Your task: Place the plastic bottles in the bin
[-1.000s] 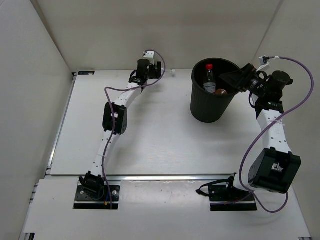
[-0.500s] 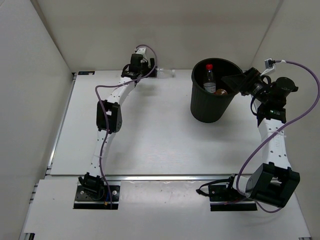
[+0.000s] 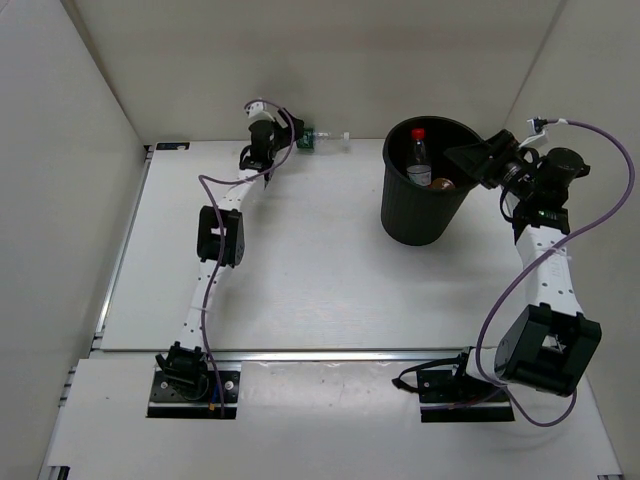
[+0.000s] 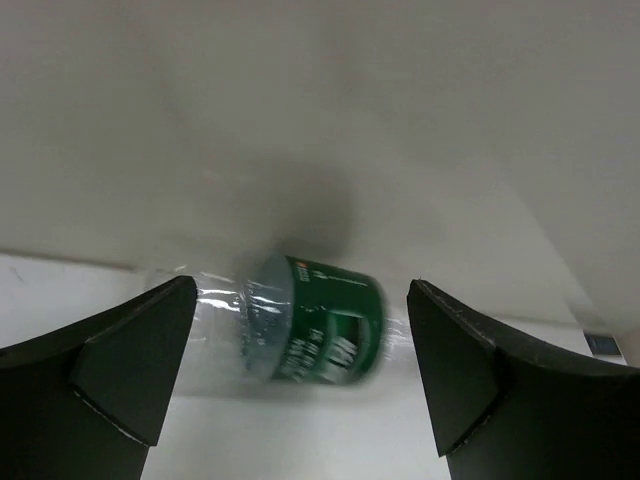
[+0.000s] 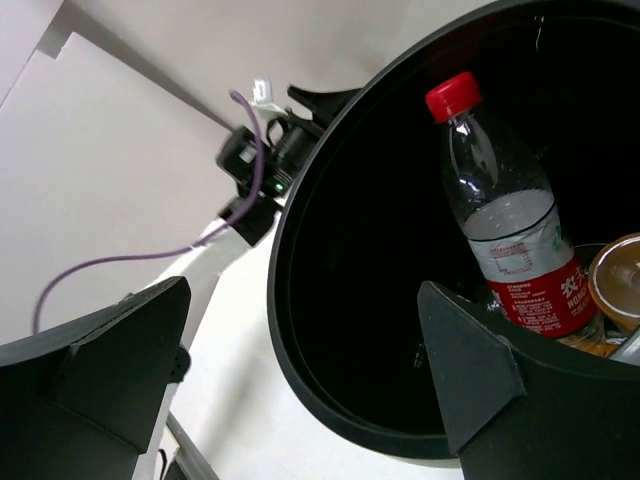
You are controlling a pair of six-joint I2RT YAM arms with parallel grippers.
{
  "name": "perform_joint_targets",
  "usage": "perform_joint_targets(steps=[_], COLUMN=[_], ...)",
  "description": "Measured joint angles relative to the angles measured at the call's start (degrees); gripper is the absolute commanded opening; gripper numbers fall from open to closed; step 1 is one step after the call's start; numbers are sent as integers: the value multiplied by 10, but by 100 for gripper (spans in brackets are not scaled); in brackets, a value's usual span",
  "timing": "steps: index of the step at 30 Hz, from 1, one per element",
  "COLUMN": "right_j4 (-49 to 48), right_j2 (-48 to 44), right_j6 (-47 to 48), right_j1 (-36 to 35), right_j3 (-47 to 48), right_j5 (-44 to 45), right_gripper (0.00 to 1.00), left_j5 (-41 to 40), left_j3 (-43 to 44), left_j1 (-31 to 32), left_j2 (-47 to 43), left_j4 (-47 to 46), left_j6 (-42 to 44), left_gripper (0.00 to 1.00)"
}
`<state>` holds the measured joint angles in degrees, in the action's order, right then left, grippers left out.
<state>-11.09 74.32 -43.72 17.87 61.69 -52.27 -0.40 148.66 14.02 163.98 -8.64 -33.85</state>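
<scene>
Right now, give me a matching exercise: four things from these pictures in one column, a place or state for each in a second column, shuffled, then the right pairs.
1. red-cap bottle
2. green-label bottle
3. left tool
4. right tool

A. open, at the rim of the bin
B. lying on the table
C. standing inside the bin
D. open, facing a lying bottle

Pairs: 1-C, 2-B, 3-D, 4-A
</scene>
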Motion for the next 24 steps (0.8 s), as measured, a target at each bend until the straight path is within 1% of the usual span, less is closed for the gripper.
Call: perform_joint_targets(steps=[3, 6, 10, 16, 20, 24], right_j4=[4, 6, 7, -4, -12, -15], right_j2=[10, 18, 19, 17, 4, -7], right_j6=[0, 0, -2, -13, -15, -17], right_j1=[-6, -13, -14, -10, -1, 9], right_j3=[15, 22, 22, 17, 0, -12], right_j5=[8, 11, 12, 13, 10, 8], right_gripper=[94, 94, 94, 94, 94, 94], left_j5=[-25, -38, -28, -36, -6, 24], left_j3=[-3, -3, -3, -3, -3, 0], left_j1=[-4, -7, -1, 38, 64, 76], left_j2=[27, 27, 27, 25, 22, 21], left_j4=[-45, -46, -9, 59, 85, 101], left_j6=[-27, -42, -42, 27, 40, 46], left_gripper=[98, 99, 98, 99, 99, 99])
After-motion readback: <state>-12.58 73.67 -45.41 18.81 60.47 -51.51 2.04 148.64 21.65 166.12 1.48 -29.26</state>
